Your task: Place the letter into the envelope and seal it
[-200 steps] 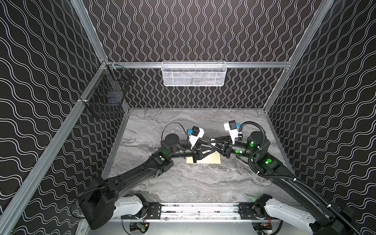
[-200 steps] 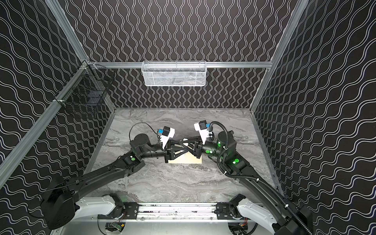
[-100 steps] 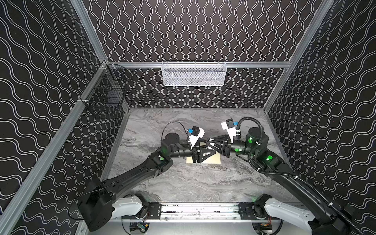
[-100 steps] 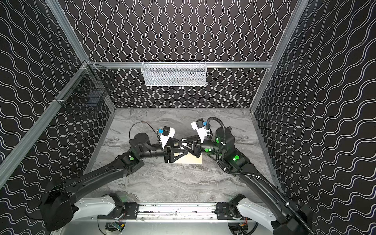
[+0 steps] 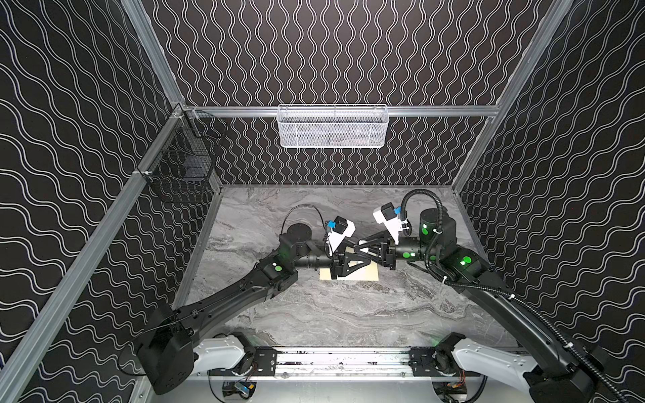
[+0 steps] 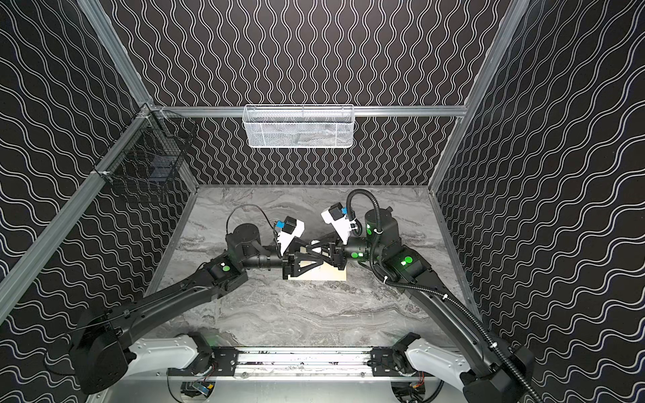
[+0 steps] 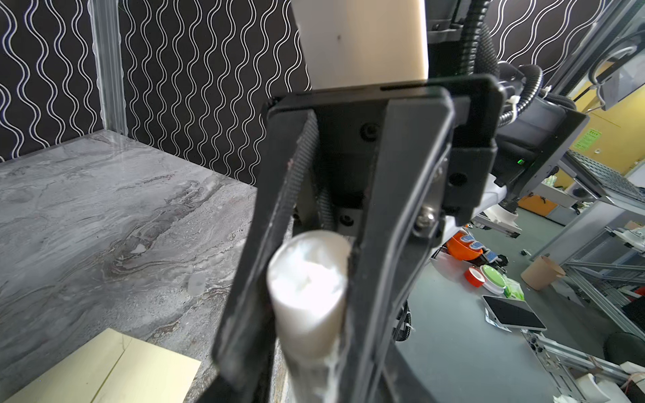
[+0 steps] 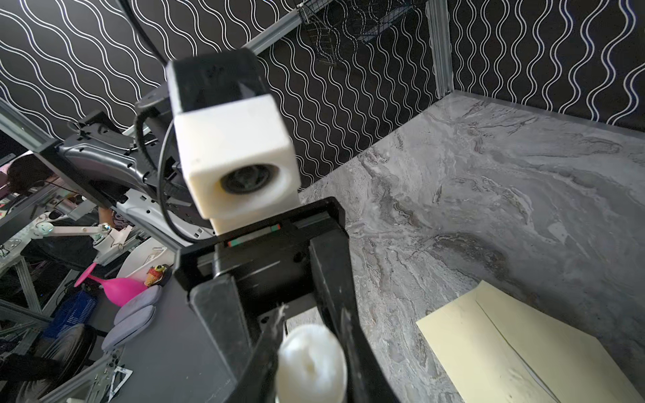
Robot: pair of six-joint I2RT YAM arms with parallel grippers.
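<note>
While they meet over the middle of the table (image 5: 314,314), the right fingers (image 7: 394,209), reaching in from 3 o'clock, are pinched narrowly on a white stick (image 7: 307,296) whose pale, ragged end is turned upward in both wrist views. The left fingers (image 8: 331,279), coming from 9 o'clock, stand close on either side of the same stick. Whether they press it or sit a hair clear cannot be told. The envelope (image 5: 368,275) lies flat and unheld on the table well below them, its near edge showing toward 6 o'clock of the crossed fingers in both top views. The letter is not visible as a separate sheet in any view, so it may already be inside, though that cannot be confirmed.

The likeliest trouble is a fumbled exchange. With two sets of fingers crowded on one short stick, a mistimed release or pull could drop it onto the envelope and smear what looks like glue where none is wanted. Stringy white residue (image 8: 281,310) clings to both sets of fingers, so the paper could stick to them and lift or skid on later contact. Nothing pins the envelope, and dragging the stick across the paper could push it off line or crease it. The interleaved fingers could also knock each other.
</note>
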